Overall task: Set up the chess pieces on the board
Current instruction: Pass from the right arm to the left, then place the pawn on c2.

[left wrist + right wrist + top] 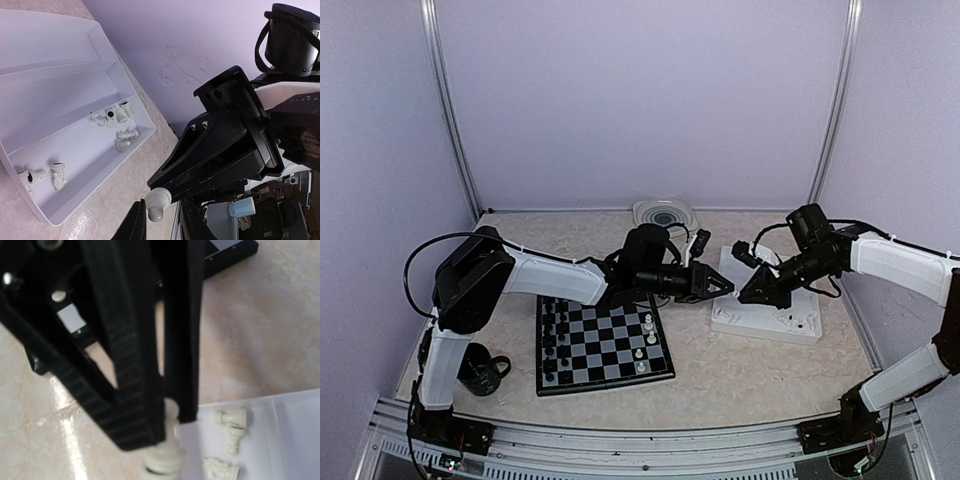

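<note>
The right gripper [165, 432] is clamping a small white chess piece [161, 460] between its two black fingers, one of them ribbed along its inner face. The piece is smooth, glossy plastic with a rounded, ringed base, and it is hanging in the air just off a corner of the white tray [75, 45], over the beige marbled tabletop [740, 370].

The left gripper [162, 226] is reaching in from the other side with its dark fingers standing apart. The hanging piece is sitting in the gap between them, just beside one finger; whether it is touching that finger cannot be told.

The tray is shallow, moulded plastic, split by low ridges into long compartments. Several loose white pieces [112, 116] are lying on their sides in one of them.

The board [605, 345] is lying flat, well to the left of the tray, its black and pale squares framed by a black border. Black pieces [552, 340] are standing along its left side and a few white ones [647, 335] near its right edge. A dark mug [480, 368] is resting beside the left arm's base.
</note>
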